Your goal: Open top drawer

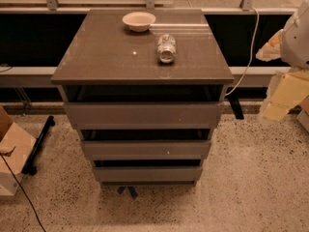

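Note:
The top drawer (143, 114) is the widest grey-brown handleless front, just under the cabinet top, with a dark gap above it. Its front lines up with the cabinet and its inside is hidden. Below it are the middle front (145, 149), with a small white speck, and the lowest front (146, 173). My gripper (277, 103) hangs at the right edge of the camera view, pale yellow under a white arm (297, 35). It is to the right of the cabinet well above the top drawer's height and touches nothing.
A white bowl (139, 21) and a can (166, 48) lying on its side sit on the cabinet top (106, 57). A cable (248, 47) hangs at the right. A cardboard box (12, 151) and a black bar (38, 144) lie on the speckled floor at the left.

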Controlling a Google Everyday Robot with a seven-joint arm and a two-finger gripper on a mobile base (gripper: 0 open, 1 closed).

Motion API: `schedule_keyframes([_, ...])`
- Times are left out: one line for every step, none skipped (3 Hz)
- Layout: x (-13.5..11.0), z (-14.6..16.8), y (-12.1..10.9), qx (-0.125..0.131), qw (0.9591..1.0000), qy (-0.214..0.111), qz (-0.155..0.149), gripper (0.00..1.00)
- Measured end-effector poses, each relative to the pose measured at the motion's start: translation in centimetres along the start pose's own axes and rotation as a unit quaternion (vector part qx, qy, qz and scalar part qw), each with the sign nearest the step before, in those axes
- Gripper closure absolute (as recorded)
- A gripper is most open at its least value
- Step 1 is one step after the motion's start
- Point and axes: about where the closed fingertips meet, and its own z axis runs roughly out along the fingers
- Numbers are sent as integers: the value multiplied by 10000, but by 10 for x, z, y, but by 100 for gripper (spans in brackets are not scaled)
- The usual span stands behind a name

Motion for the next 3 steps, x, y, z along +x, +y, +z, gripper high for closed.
schedule_keyframes([-1,-2,0,40,10000,-11,-5,0])
schedule_keyframes([-2,0,0,54,10000,-32,-16,0])
schedule_keyframes([-13,20,1,108,9996,-242,-123,0])
